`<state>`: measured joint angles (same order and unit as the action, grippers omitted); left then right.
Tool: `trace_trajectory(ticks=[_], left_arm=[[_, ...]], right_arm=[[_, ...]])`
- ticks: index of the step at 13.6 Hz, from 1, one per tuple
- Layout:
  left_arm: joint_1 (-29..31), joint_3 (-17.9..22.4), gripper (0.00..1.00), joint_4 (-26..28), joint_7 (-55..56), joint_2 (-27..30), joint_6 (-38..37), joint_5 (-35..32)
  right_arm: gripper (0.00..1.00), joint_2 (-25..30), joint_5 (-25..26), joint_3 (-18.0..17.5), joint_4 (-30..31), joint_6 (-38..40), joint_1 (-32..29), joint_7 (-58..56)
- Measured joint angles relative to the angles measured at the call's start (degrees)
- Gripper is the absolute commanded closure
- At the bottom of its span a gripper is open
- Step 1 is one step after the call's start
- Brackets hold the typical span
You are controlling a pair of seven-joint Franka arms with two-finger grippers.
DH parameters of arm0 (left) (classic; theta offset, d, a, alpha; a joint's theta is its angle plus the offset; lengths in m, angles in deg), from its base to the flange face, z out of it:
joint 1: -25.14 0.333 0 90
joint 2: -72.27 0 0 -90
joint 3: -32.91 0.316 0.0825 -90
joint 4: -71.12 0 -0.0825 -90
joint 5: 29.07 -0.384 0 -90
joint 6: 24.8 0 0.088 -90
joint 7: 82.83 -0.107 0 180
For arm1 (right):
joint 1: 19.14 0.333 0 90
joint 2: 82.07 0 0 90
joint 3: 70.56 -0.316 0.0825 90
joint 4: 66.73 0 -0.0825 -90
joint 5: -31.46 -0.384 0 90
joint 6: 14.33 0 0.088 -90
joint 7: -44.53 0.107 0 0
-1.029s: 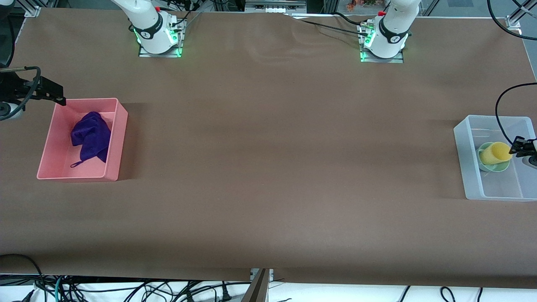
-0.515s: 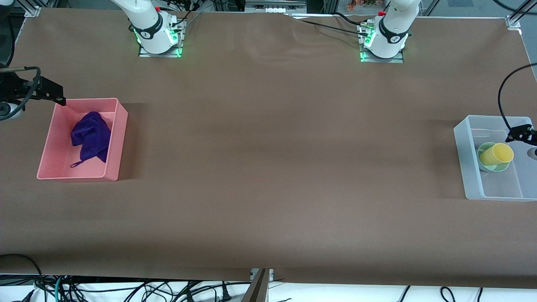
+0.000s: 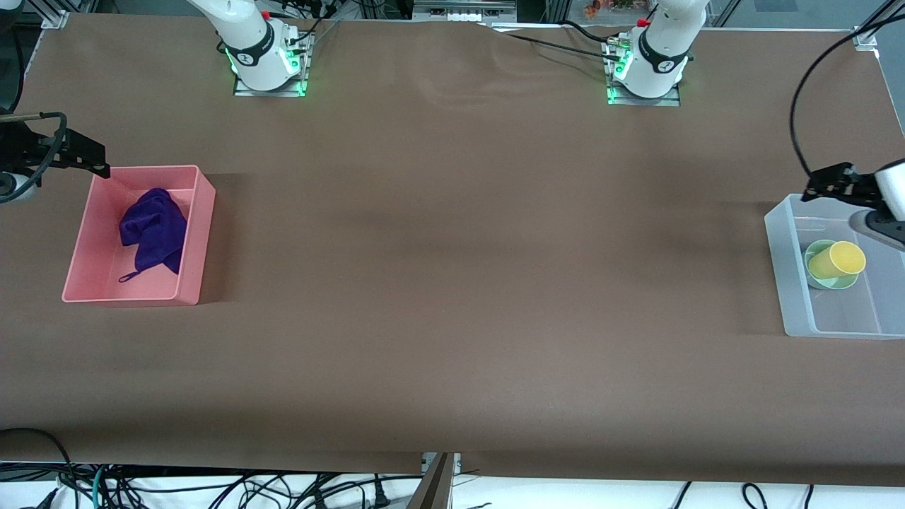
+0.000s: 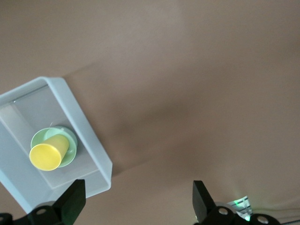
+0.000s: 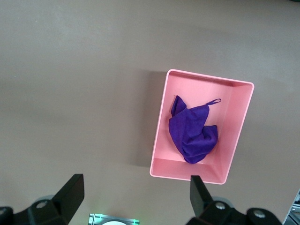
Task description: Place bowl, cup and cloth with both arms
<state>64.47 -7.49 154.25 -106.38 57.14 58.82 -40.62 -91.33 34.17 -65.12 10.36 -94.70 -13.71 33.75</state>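
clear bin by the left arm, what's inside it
A small pale mint-green bowl sits in the translucent plastic bin, with a plain yellow cup leaning tilted inside the bowl. The cup covers much of the bowl's inside, so anything beneath it cannot be seen.

The yellow cup [image 3: 837, 259] leans tilted inside the mint-green bowl [image 3: 831, 266]; the crumpled purple cloth [image 3: 153, 229] lies in a pink bin [image 3: 199, 227].

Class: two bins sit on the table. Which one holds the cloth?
The pink bin at the right arm's end holds the purple cloth; the clear bin holds bowl and cup.
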Motion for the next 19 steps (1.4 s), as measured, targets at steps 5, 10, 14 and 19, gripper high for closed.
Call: trace_trajectory(ticks=[5,10,14,19], left_arm=[[-21.6,22.3,0.0,0.8,3.7,4.1,2.5,8.1],[-40.4,41.7,0.0,12.3,17.4,13.6,9.8,9.8],[-41.6,42.4,0.0,16.0,19.1,16.7,10.7,9.8],[-41.6,42.6,0.0,16.4,19.1,16.7,10.9,9.8]], right_arm=[[0.0,0.0,0.0,0.1,0.0,0.0,0.0,0.0],[0.0,0.0,0.0,0.1,0.0,0.0,0.0,0.0],[0.0,0.0,0.0,0.1,0.0,0.0,0.0,0.0],[0.0,0.0,-0.1,0.1,0.0,0.0,0.0,0.0]])
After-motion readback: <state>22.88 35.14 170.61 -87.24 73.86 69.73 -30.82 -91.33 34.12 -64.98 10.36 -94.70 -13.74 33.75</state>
